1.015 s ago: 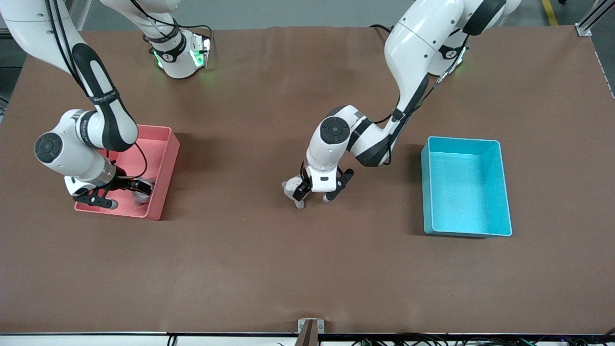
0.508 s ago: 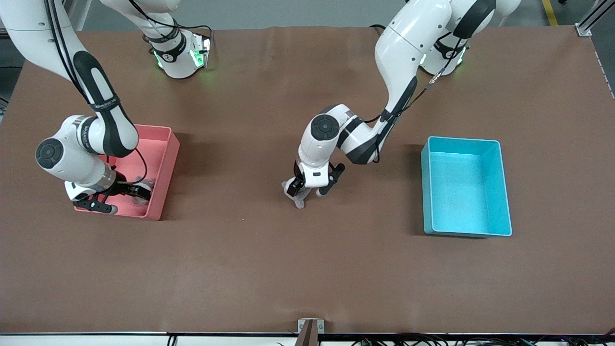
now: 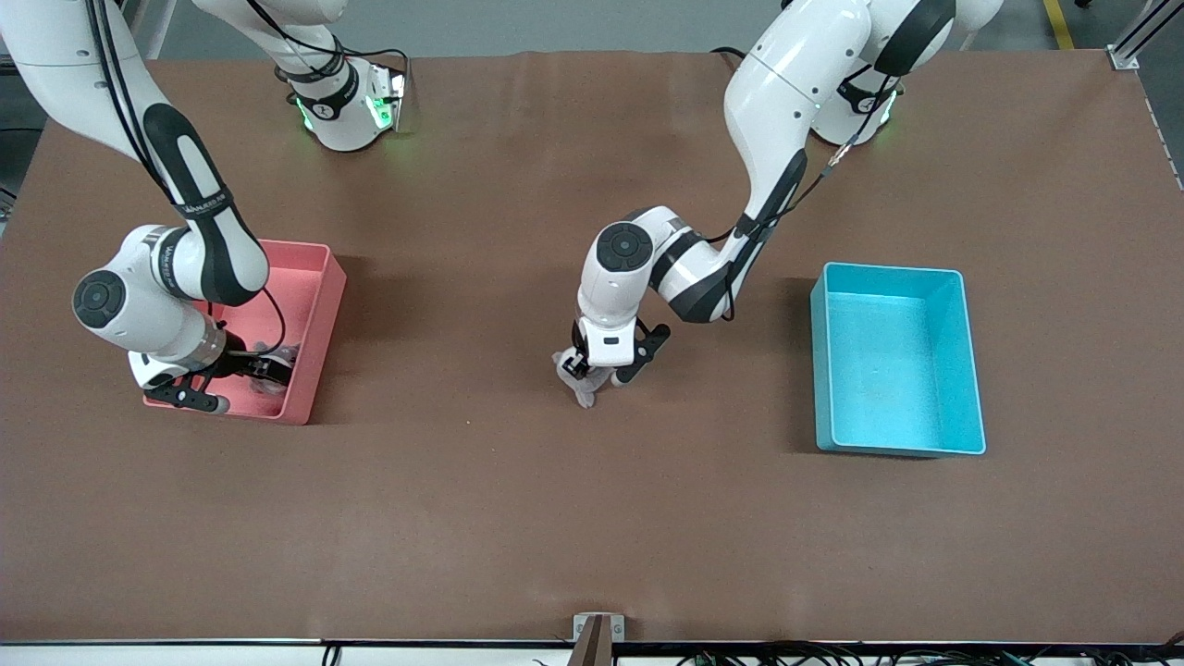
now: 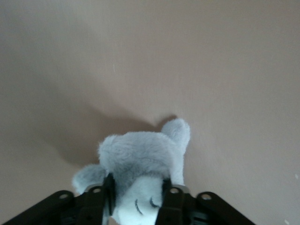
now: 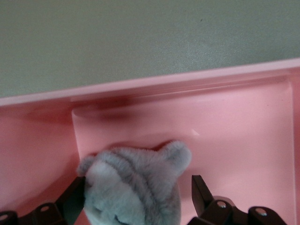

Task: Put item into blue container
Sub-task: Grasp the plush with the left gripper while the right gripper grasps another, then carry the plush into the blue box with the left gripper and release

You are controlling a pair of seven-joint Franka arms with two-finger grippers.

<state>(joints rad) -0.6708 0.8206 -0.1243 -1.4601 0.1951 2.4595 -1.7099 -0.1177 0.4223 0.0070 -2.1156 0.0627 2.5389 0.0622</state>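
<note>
A grey plush toy point(image 3: 585, 392) rests on the brown table midway between the two bins. My left gripper point(image 3: 603, 368) is down over it, both fingers pressed into the sides of its head point(image 4: 140, 164), so my left gripper point(image 4: 137, 202) is shut on it. The blue container point(image 3: 890, 370) stands toward the left arm's end of the table with nothing inside. My right gripper point(image 3: 233, 380) is lowered into the pink bin point(image 3: 314, 314). It stands open around a striped grey plush toy point(image 5: 133, 185), which shows only partly in the front view point(image 3: 281, 354).
The brown table point(image 3: 481, 518) spreads wide around both bins. The pink bin's walls point(image 5: 154, 84) close in around my right gripper. A small metal bracket point(image 3: 598, 627) sits at the table edge nearest the front camera.
My left gripper's fingers have come together on the grey plush toy and shifted it slightly. My right gripper has sunk a little lower in the pink bin, still open.
</note>
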